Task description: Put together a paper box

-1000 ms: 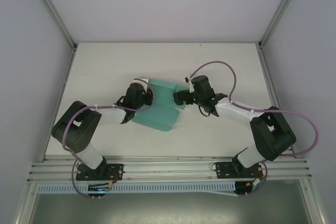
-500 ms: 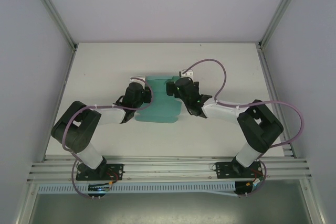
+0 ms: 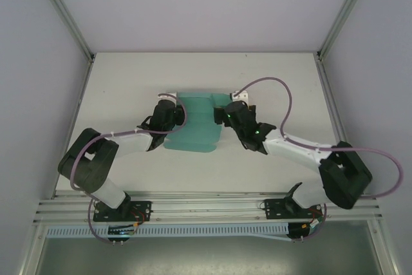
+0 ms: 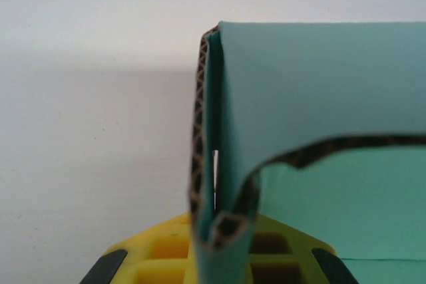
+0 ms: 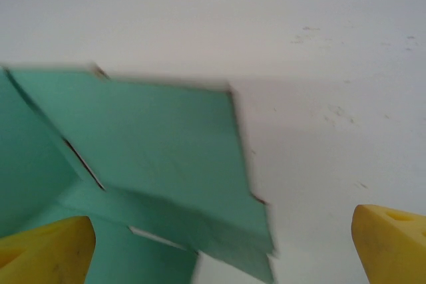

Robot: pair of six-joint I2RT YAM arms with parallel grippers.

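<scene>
The white desk (image 3: 193, 75) carries a paper box (image 3: 196, 127), its folded edge pinched in the left hand (image 3: 175, 113). The right hand (image 3: 225, 115), spread wide, should fold the flap (image 5: 166, 144) just ahead squarely along its crease.

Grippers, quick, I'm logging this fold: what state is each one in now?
Left gripper: closed on the paper box's folded edge.
Right gripper: open, gripping nothing; a box flap lies between its fingers.
</scene>
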